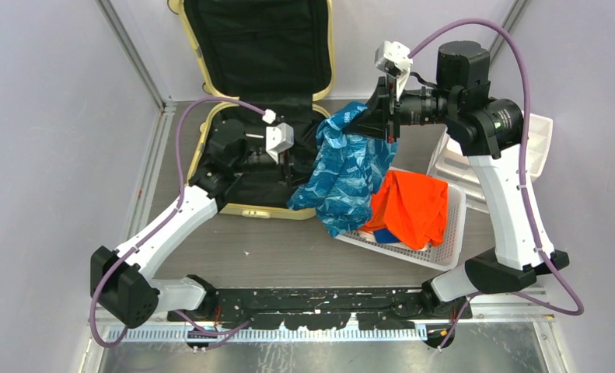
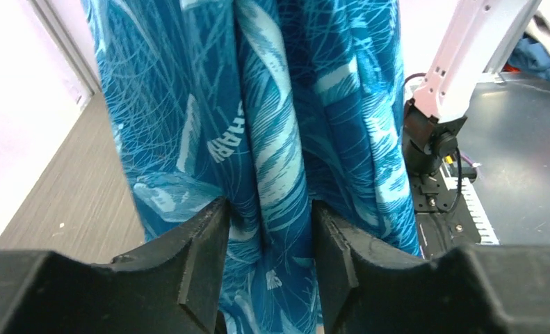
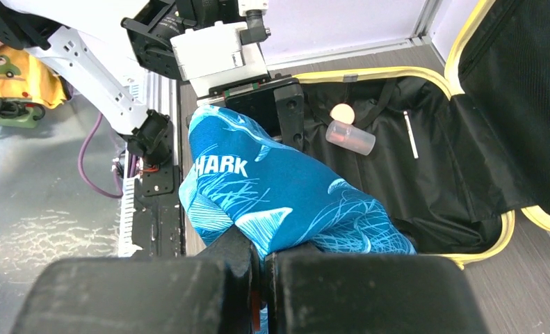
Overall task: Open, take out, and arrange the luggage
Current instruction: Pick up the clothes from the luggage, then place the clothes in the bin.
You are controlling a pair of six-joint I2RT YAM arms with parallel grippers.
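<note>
Surface: we see a grey wood-grain table (image 1: 288, 249), with a metal strip along its near edge where the arm bases sit.
Room: pale lilac walls (image 1: 55, 116) enclose it on three sides, with slanting metal frame posts (image 1: 133, 54) at the back corners.
Luggage position: the luggage (image 1: 257, 54) sits at the far left of the table, just left of a white perforated basket (image 1: 436, 256) that holds an orange garment (image 1: 413, 206).
Luggage axis: its long axis runs from near to far. The base lies flat and the lid stands upright against the back wall, black lining facing us.
Luggage contents: a small clear bottle (image 3: 350, 137) lies on the lining.
Right gripper (image 3: 261, 254): pinched tight on a blue shark-print cloth (image 1: 351, 175), which it holds raised.
Left gripper (image 2: 268, 209): half-narrowed, with its fingers touching both sides of a hanging fold of that cloth. We cannot tell whether it is clamped.
</note>
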